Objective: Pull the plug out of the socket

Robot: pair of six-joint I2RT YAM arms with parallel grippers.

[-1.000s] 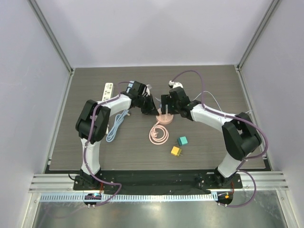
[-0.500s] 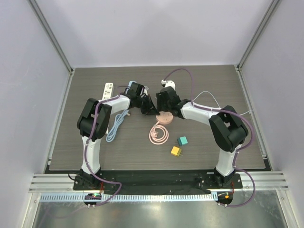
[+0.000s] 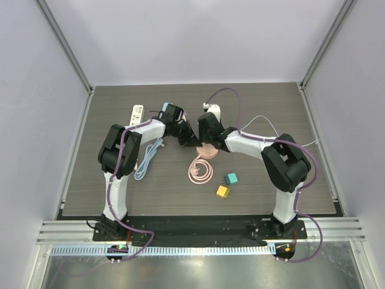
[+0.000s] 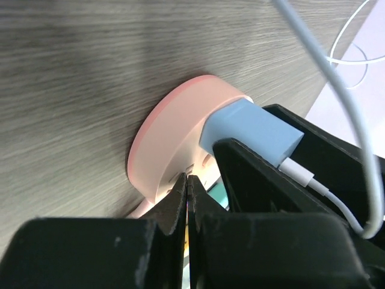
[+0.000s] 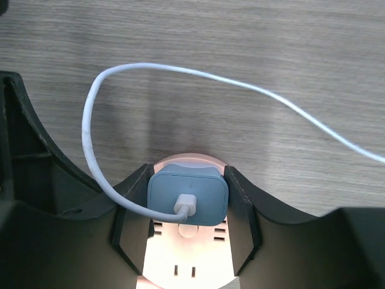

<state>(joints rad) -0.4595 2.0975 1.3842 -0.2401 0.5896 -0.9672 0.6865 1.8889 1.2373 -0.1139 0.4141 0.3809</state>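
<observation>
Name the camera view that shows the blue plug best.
Right wrist: the blue plug is centred and unobstructed, seated in the pink socket. Left wrist shows only one side of it; top external shows nothing of it.

plug (image 5: 187, 198) flanks: right fingers (image 5: 243, 211) tight both sides | white cable (image 5: 144, 65) loops leftward | socket (image 4: 171, 135) rim: left fingers (image 4: 168, 217) atop

Both arms, the left arm (image 3: 122, 152) and the right arm (image 3: 290, 165), have white links between bulky black joints, and each ends in a black base at 6 o'clock. A purple cable (image 3: 229, 90) loops along each arm. The fingers (image 5: 243, 217) are matte black and angular, and the left ones (image 4: 120, 253) have pale dust specks.
</observation>
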